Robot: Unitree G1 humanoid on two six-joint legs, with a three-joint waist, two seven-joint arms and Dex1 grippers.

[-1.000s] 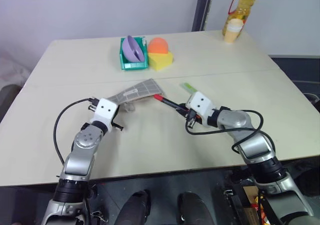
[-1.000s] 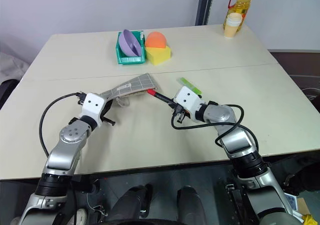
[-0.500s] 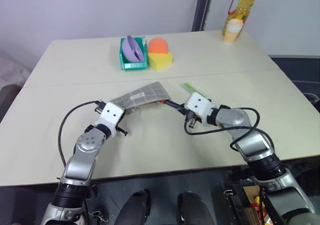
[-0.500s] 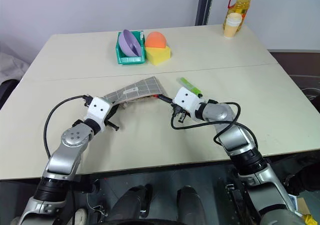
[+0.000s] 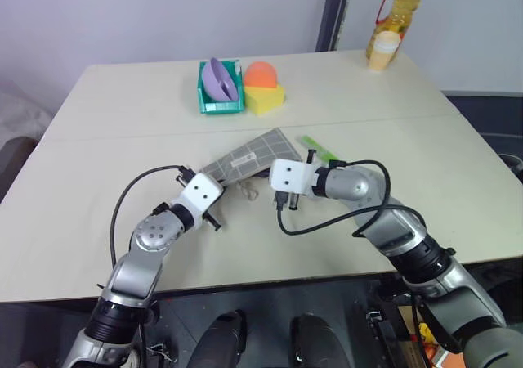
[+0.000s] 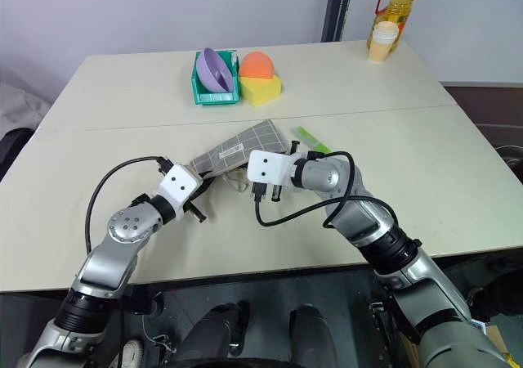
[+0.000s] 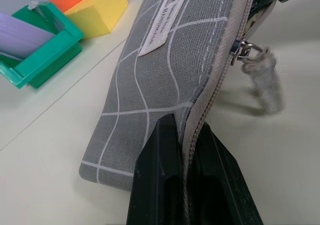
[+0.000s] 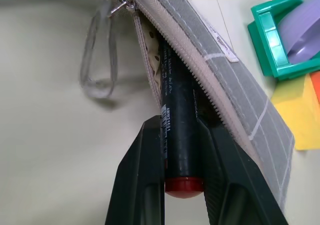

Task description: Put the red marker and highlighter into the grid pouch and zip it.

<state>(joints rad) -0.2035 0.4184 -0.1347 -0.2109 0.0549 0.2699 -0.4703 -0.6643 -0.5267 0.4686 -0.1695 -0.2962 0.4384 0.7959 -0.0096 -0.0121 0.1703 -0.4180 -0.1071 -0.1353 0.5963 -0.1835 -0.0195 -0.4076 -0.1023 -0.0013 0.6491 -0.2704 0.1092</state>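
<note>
The grid pouch, grey with white lines, lies tilted at mid-table with its zipper side open. My left gripper is shut on the pouch's near zipper edge and holds that end up. Coming in from the right, my right gripper is shut on the red marker. The marker's black barrel reaches into the pouch mouth, and its red end sticks out behind the fingers. The zipper's cord loop hangs beside the mouth. The light green highlighter lies on the table just right of the pouch.
At the back of the table a green bin holds a purple scoop. An orange ball and a yellow block sit beside it. A bottle and a cup stand at the far right corner.
My right gripper has swung left and rolled, pushing the marker's front end into the pouch mouth. My left gripper has carried its end of the pouch to the right.
</note>
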